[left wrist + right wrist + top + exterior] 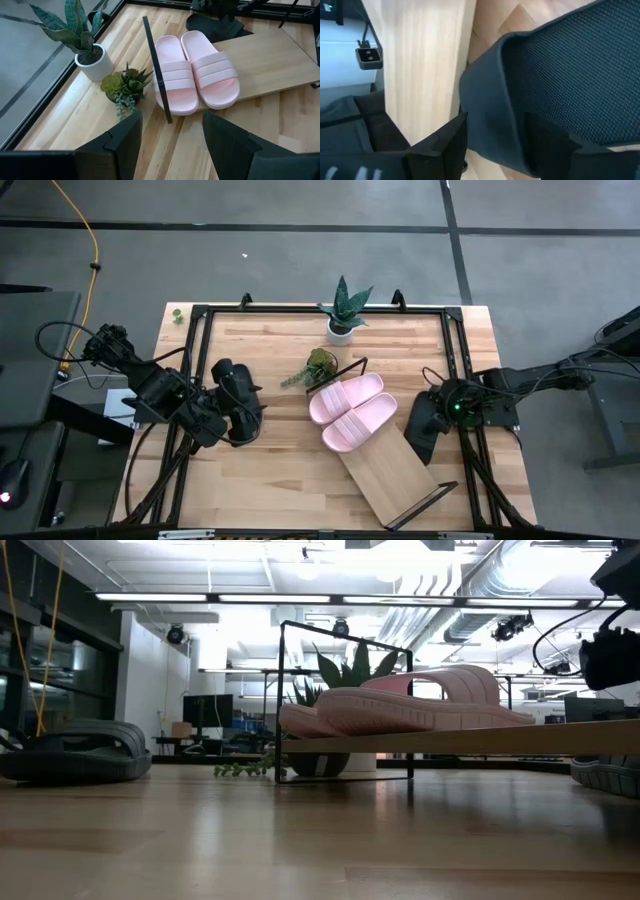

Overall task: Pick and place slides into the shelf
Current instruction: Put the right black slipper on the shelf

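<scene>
- the long light-wood shelf board with thin black wire frame ends (385, 465) lies diagonally on the wooden surface (280, 480), one end near the small green succulent (320, 365), the other toward the surface's front right.
- two light pink wide-strap slide sandals (352, 412) already sit side by side at the shelf's succulent end, their long axes lying across the board; which end is the toe cannot be told from above.
- the right pincer (492, 137) is at a black slide sandal (420, 425) just beside the shelf's right edge; its fingers stand apart on either side of the slide's edge, not yet clamped, probably lining up a grasp.
- the other black slide sandal (236, 402) lies on the surface's left, well apart from the shelf, well below the height of the left pincer (172, 137), whose fingers are spread with nothing between them.
- by this layout, half the task looks done; both black slides remain off the shelf.
</scene>
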You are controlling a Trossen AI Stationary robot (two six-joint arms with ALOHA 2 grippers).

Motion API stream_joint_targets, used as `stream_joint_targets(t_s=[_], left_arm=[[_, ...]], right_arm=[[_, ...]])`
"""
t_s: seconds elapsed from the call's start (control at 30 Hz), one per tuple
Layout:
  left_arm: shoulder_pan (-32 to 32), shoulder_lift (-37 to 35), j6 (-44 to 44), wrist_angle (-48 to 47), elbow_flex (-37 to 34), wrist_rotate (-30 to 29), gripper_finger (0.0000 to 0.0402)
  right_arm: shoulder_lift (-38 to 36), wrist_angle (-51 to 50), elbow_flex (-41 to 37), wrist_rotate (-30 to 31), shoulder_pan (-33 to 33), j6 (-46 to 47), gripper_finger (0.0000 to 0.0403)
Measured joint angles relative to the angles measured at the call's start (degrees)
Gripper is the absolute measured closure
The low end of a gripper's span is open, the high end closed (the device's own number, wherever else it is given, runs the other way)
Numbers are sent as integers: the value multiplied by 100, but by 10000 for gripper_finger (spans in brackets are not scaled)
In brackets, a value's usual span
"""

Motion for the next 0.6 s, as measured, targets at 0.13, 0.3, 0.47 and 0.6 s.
stream_joint_targets(t_s=[0.13,0.3,0.47,0.6], left_arm=[[0,0,0,0,1,2,204],[0,0,-2,0,0,2,204],[0,0,-2,0,-1,2,204],[0,0,-2,0,0,2,204]], right_arm=[[0,28,-3,-14,0,-63,235],[0,7,-3,-83,0,-87,279],[0,6,-3,-97,0,-91,330],[0,-18,-3,-8,0,-90,375]])
